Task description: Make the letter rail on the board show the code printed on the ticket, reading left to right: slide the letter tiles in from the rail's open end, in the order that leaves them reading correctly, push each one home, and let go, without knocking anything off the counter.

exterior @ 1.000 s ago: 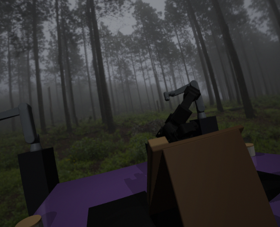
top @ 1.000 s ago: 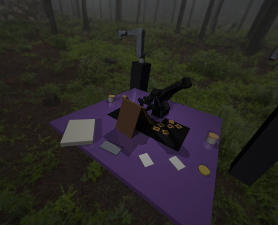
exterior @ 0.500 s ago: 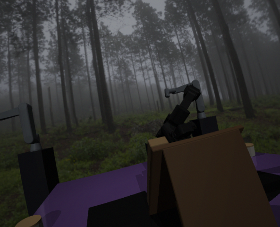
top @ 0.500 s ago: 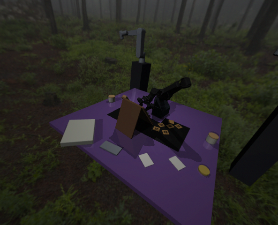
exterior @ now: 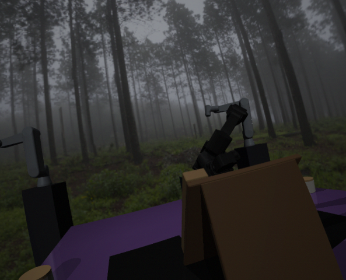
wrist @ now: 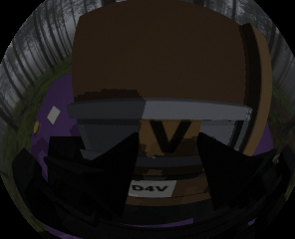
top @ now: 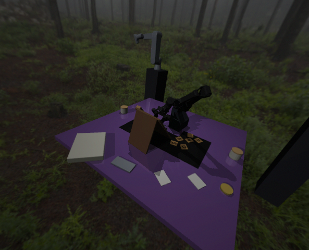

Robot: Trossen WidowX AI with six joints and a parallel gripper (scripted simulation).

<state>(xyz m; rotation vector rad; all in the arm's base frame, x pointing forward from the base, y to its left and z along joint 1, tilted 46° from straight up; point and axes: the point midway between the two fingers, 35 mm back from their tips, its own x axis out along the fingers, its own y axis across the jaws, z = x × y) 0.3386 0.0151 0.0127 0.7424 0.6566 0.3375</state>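
The brown board stands tilted, and the wrist view shows its lettered side. The grey letter rail runs across it. The white ticket below the rail reads D4V. My gripper is shut on the V tile, one finger on each side. The V is upright, between the rail's upper and lower lips, a little right of the rail's middle. No other tile shows in the rail; the fingers hide parts of it. Several loose tiles, including one tile, lie on the black mat.
A wooden strip edges the board's right side in the wrist view. On the purple counter are a pale slab, a grey flat block, two white cards, a yellow disc and two lidded jars.
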